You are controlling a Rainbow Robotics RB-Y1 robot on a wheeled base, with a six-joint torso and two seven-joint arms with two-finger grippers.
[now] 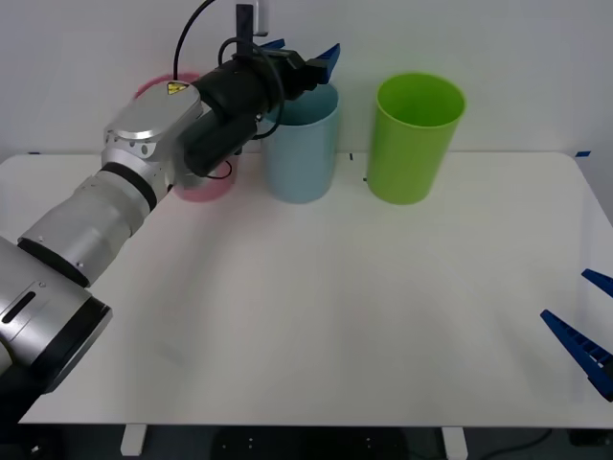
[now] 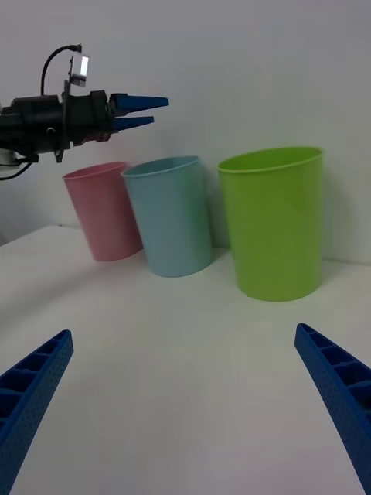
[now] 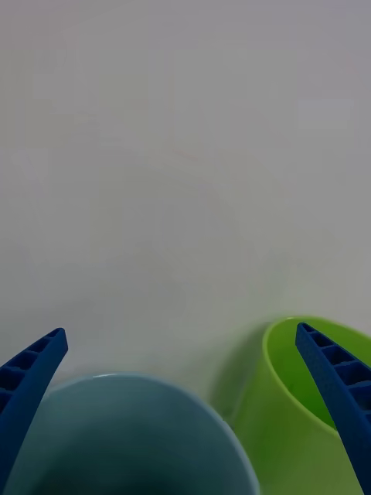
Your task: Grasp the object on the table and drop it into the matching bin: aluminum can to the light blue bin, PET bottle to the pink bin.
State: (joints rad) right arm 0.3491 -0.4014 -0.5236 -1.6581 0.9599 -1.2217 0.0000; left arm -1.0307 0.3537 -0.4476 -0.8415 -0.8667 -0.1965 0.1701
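Left gripper (image 1: 305, 53) fingers spread above light blue bin (image 1: 302, 144).

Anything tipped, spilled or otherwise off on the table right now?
Nothing stands out. The pink bin, light blue bin and green bin all stand upright in a row on the table. The left gripper is above the light blue bin, jaws open and empty; the right gripper waits open near the table's edge.
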